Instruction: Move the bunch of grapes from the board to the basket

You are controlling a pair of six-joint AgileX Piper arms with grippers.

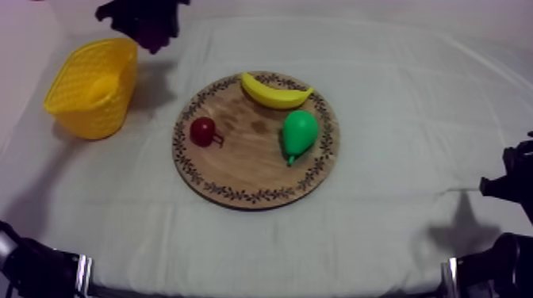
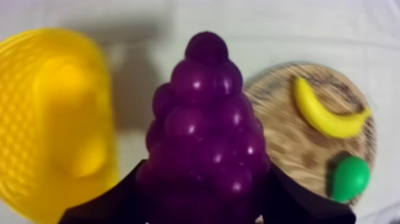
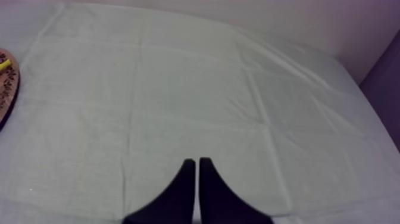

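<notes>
I see the bench covered by a grey-white cloth. On it, the yellow basket stands just to one side of my left claw. The round wooden board lies to its other side, well apart from my right claw, which hangs over bare cloth.

On the board, banana and pear; basket left of it.

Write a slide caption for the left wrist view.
Left gripper holds the bunch of grapes aloft near the yellow basket, off the wooden board.
</notes>
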